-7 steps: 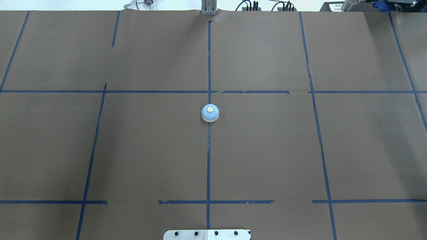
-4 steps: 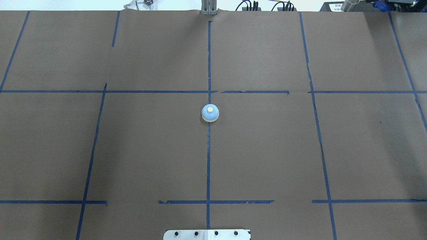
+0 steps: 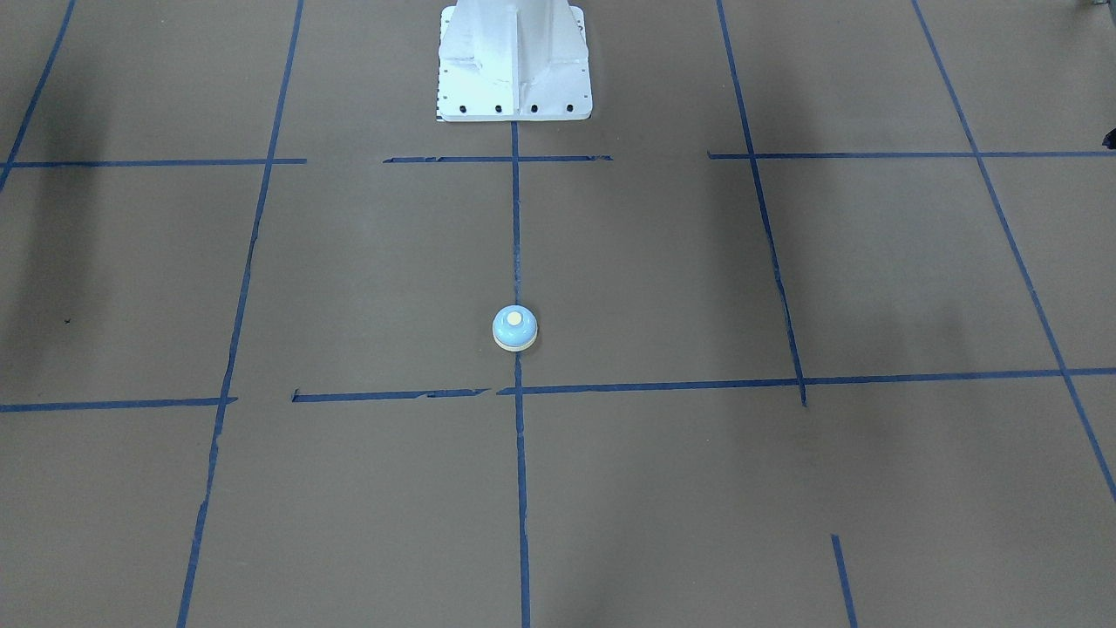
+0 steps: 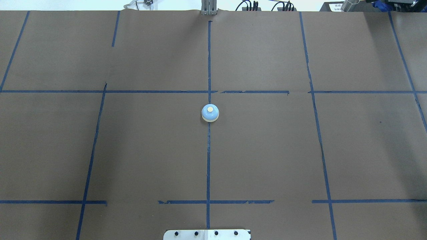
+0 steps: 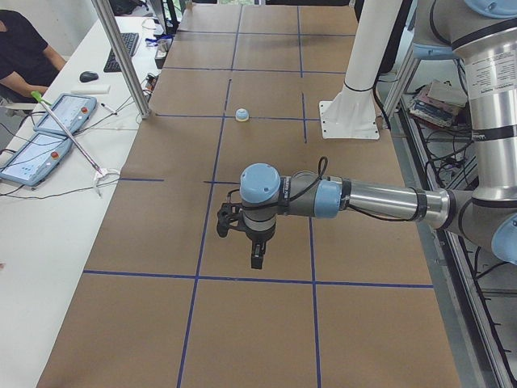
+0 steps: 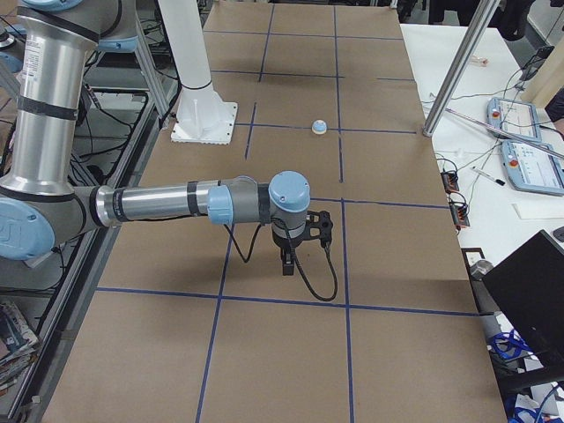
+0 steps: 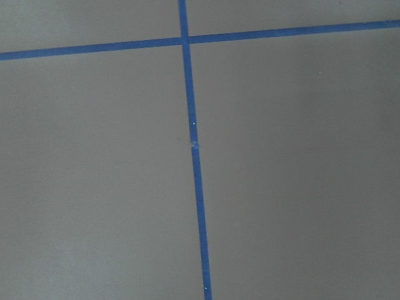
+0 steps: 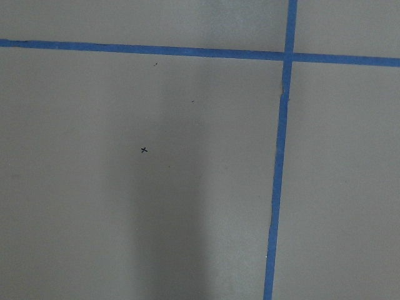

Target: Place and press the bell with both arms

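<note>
Bell (image 4: 210, 113) stands upright on the centre tape line (image 4: 208, 160), well apart from the left gripper (image 5: 254, 260) and the right gripper (image 6: 286, 267), probably so that either can reach it. Whether the jaws are wide or narrow cannot be told.

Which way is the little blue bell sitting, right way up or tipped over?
Right way up. The bell rests flat on its cream bottom edge, and its cream button is on top, pointing up.

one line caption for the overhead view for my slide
Light-blue bell sits upright on the centre blue tape line of the brown table, robot base plate at bottom edge.
</note>
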Robot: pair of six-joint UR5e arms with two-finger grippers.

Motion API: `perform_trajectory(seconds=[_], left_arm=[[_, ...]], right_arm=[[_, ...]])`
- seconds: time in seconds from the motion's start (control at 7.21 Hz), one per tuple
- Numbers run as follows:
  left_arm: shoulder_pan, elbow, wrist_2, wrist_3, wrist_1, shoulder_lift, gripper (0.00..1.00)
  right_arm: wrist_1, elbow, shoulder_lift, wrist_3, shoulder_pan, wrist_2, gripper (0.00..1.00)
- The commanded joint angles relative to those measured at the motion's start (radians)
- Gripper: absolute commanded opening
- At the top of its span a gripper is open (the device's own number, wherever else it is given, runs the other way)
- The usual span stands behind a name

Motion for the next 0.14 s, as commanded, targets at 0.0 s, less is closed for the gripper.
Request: perform_trajectory(seconds=[0.0], left_arm=[[-0.002, 0.002, -0.005, -0.001, 0.009, -0.004, 1.0]], right_arm=[[0.001, 0.0, 0.0, 0.0, 0.0, 0.001, 1.0]])
